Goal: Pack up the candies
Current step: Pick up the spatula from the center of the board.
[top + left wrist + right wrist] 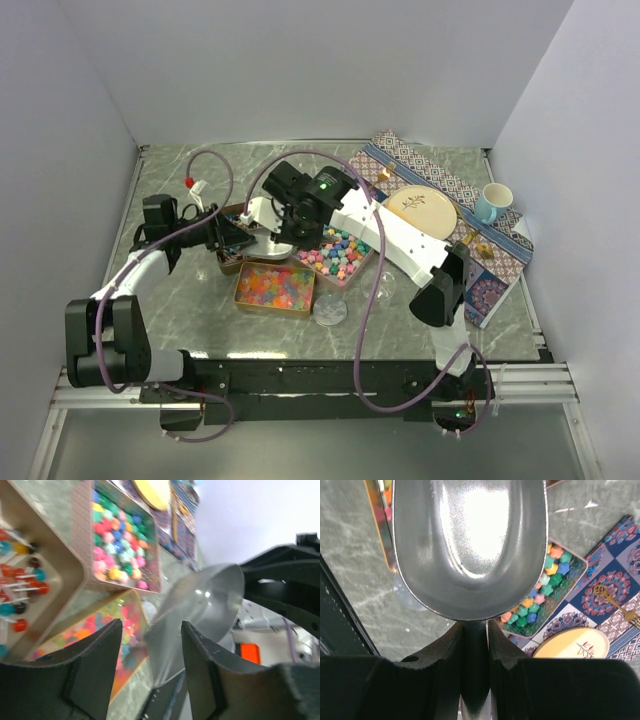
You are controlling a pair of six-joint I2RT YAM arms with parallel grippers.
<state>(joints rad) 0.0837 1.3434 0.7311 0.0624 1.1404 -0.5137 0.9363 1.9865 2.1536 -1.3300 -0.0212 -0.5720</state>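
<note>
On the worktop (pixel 180 290) the candies lay in three copper tins (pixel 239 290) near the middle: chunky pastel pieces (pixel 338 253) to the right, translucent gummy pieces nearest, and stick sweets (pixel 20 580) to the left. Above them the right gripper (pixel 474 630) had its jaws clenched on an empty metal scoop (pixel 470 545), while the left gripper (pixel 151 630) hung with jaws released. The scoop would likely fill best driven low and shallow into one tin, then lifted level. The right wrist view showed its bare bowl, and only the left wrist view showed the stick sweets plainly.
</note>
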